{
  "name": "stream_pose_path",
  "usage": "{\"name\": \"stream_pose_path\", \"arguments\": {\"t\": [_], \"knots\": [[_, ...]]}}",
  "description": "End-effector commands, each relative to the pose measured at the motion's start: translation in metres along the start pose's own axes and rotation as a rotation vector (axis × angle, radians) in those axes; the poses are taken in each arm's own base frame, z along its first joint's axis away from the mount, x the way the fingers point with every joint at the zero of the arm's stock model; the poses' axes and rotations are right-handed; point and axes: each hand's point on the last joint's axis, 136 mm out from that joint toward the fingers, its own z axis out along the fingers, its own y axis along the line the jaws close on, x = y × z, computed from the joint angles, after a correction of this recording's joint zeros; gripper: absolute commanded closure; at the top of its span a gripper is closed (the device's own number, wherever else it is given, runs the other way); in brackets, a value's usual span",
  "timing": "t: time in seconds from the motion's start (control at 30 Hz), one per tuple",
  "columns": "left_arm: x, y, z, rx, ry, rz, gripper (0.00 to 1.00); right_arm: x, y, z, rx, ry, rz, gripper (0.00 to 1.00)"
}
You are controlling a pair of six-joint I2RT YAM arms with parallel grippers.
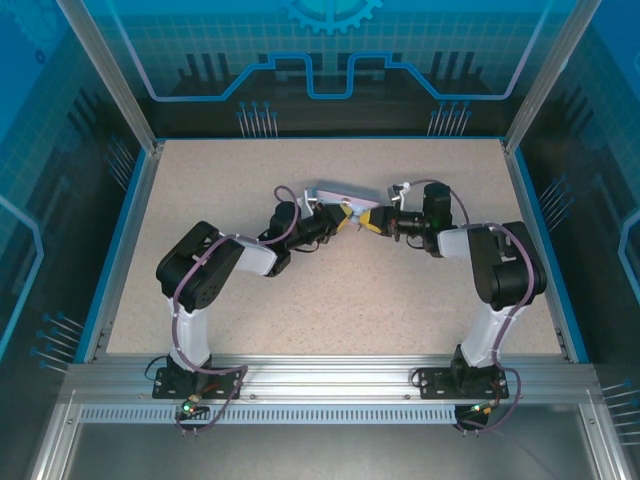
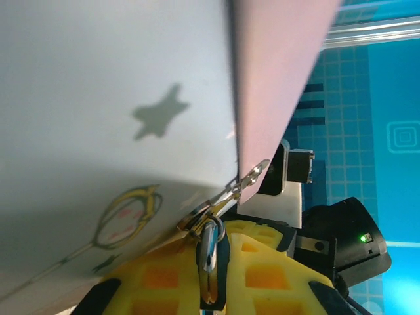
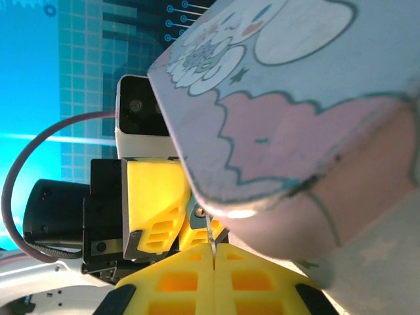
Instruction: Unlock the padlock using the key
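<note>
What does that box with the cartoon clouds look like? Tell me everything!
The tin box is pale blue and pink, printed with cartoon clouds, smooth like painted metal, with rounded corners. It is tilted mid-table between both arms. A small metal clasp sticks out at its edge, where the tiny padlock hangs, pinched in the left arm's yellow fingers.

top external: mounted above and behind the arm bases point(image 1: 200, 378), tilted down, far off, whole table point(image 1: 330, 290) covered | left wrist: aimed along the left gripper point(image 2: 211, 236) at the tin point(image 2: 98, 98), very near | right wrist: aimed along the right gripper point(image 3: 213, 252), opposite way, equally near | shared: the tin, in all three views
</note>
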Motion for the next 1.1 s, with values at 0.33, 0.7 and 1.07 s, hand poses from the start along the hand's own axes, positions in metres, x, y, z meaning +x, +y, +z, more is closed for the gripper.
{"name": "stream_pose_path", "arguments": {"t": [0.33, 0.7, 1.07], "knots": [[0.09, -0.021, 0.001, 0.096, 0.354, 0.011, 1.0, -0.019, 0.027, 0.017, -0.043, -0.078, -0.079, 1.0], [0.088, -0.022, 0.002, 0.096, 0.345, 0.0, 1.0, -0.005, 0.005, 0.025, 0.13, -0.025, -0.264, 1.0], [0.089, -0.019, 0.002, 0.09, 0.348, -0.003, 1.0, -0.017, 0.024, 0.028, 0.049, -0.084, -0.21, 1.0]]}}
